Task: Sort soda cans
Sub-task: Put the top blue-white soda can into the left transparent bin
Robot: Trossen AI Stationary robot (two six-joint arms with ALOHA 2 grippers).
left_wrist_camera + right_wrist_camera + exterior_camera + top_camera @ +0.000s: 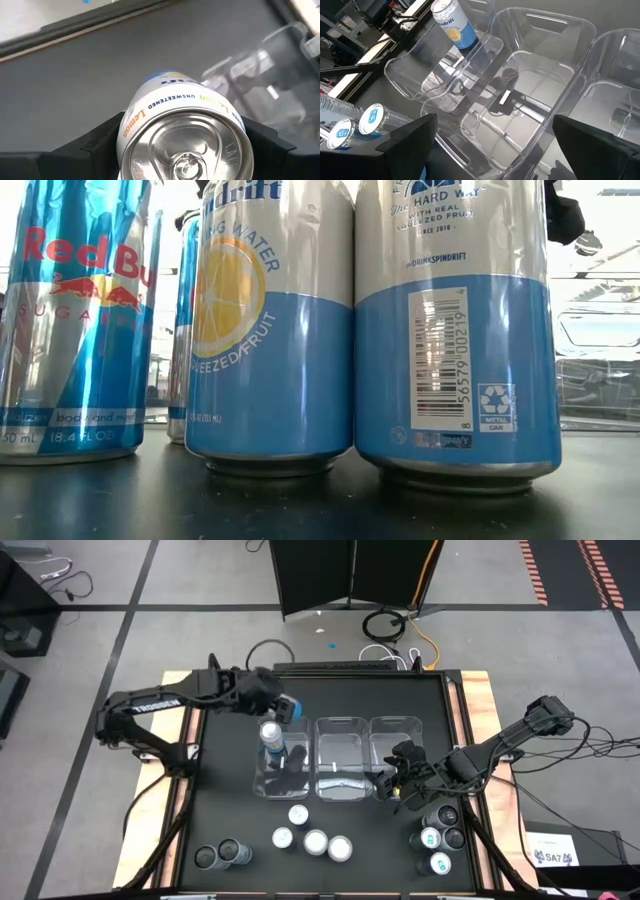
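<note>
My left gripper [272,730] is shut on a white-and-blue soda can [272,743], which hangs over the leftmost of three clear bins [262,780]. The right wrist view shows another can [454,22] in that bin. My right gripper [398,783] stands open at the near edge of the right bin [395,725], with nothing between its fingers [405,142]. White-topped cans [315,840] stand upright on the black table near the front. Two dark cans [220,855] stand at the front left, and several more cans [440,838] at the front right. My left gripper pinches the can's upper wall just below its top rim [131,131] between its two fingers [100,142], one on each opposite side. The fingers slant down from the table's far left. The can is lifted clear and tilted, its silver top [187,145] toward the wrist and its blue bottom toward the bin.
The three bins stand side by side in mid-table; the middle bin [530,95] holds nothing. In the low view a Red Bull can [75,320] and two blue-and-white cans [270,330] stand close to the front. Wooden borders [480,730] edge the black mat.
</note>
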